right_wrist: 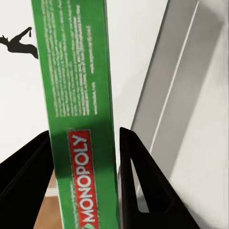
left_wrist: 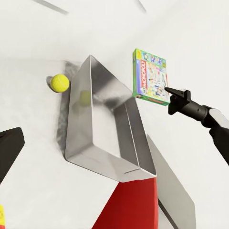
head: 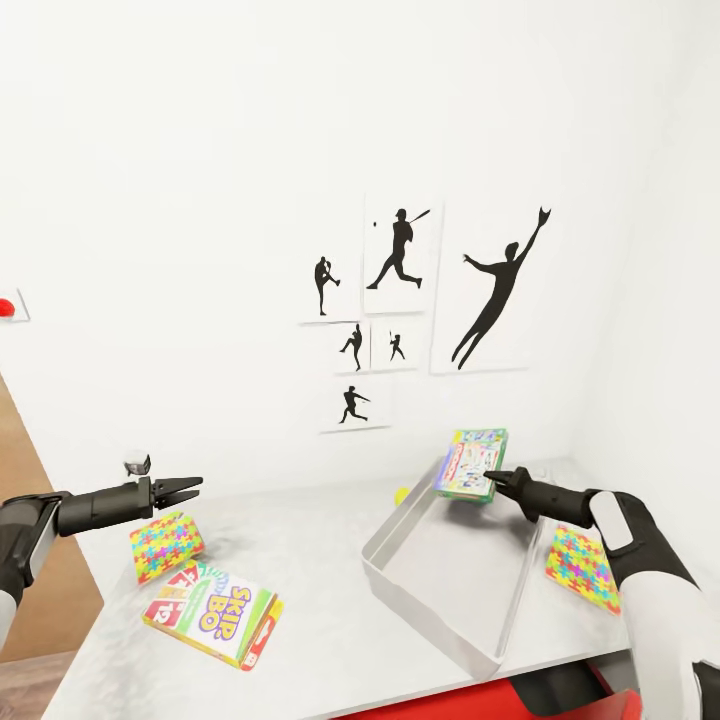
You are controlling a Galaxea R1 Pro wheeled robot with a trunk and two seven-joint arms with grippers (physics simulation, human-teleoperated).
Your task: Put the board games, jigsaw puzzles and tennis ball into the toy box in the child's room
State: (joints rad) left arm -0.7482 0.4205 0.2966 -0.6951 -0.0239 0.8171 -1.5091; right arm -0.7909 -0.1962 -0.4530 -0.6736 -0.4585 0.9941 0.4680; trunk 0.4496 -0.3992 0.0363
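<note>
White wall (head: 200,150), black baseball silhouette pictures (head: 400,255) (six prints), wood floor (head: 40,560) at left.

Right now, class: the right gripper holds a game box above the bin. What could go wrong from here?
1. The right gripper pinches the Monopoly box only by one edge, so it may slip or swing.
2. The box hangs over the toy box's far rim; released there, it might catch the rim and tip out towards the wall.

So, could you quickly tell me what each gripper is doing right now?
Left gripper: open, holding nothing, above the table.
Right gripper: shut on the Monopoly board game, held over the toy box.
</note>
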